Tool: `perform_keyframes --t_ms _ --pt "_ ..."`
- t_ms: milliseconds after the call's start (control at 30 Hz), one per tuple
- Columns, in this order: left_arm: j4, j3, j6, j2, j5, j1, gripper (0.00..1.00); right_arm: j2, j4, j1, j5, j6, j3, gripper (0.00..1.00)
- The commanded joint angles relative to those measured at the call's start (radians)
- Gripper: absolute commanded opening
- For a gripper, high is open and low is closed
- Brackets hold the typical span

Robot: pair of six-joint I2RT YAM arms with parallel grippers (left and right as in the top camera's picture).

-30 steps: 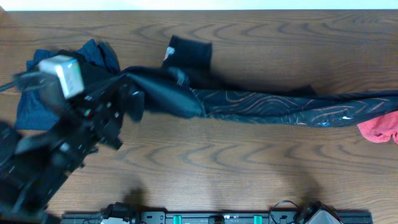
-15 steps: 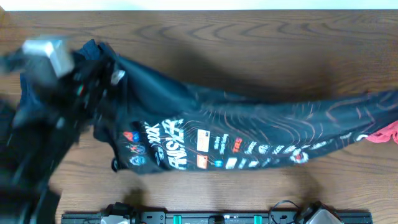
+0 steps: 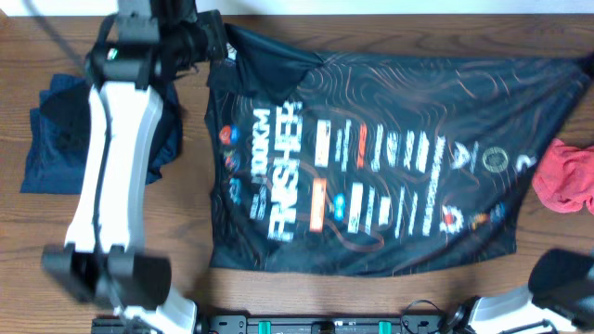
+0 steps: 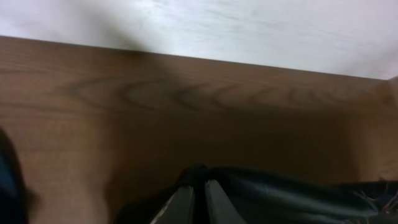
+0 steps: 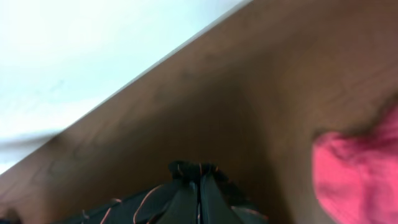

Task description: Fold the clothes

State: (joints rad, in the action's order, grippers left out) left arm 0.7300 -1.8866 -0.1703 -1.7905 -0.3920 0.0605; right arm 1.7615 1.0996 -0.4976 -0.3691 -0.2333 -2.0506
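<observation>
Left wrist view: we saw the left gripper pressed together on a fold of the black shirt, pinching it near the far edge of the wooden table. The right gripper likewise pinched a bunched black hem with orange lines, and a red cloth lay near it. From overhead, the shirt was spread wide across the table between the two grips, its white "100KM FINISHER" print facing up. A blue garment sat beside its left end.
</observation>
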Motion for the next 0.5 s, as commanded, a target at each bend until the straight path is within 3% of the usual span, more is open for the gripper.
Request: perform_keyframes --t_ms 0,133,267,367,467 --pt "-0.032 -0.15 0.103 -0.048 -0.027 -0.025 0.06 0.024 -0.127 0.057 -0.001 -0.035 -0.006 0.01" --pt "-0.216 -0.267 0.131 -0.068 -0.006 -0.039 0.06 0.015 -0.365 0.075 0.016 -0.187 -0.008 0.01" --pt "-0.343 -0.397 0.074 -0.068 0.0 -0.076 0.06 -0.022 -0.492 0.071 0.137 -0.311 -0.011 0.01" --pt "-0.33 -0.477 0.048 -0.066 -0.023 -0.108 0.06 -0.052 -0.509 0.071 0.225 -0.314 -0.011 0.01" --pt "-0.204 -0.491 0.05 -0.058 -0.091 -0.121 0.06 -0.062 -0.458 0.073 0.231 -0.259 -0.01 0.01"
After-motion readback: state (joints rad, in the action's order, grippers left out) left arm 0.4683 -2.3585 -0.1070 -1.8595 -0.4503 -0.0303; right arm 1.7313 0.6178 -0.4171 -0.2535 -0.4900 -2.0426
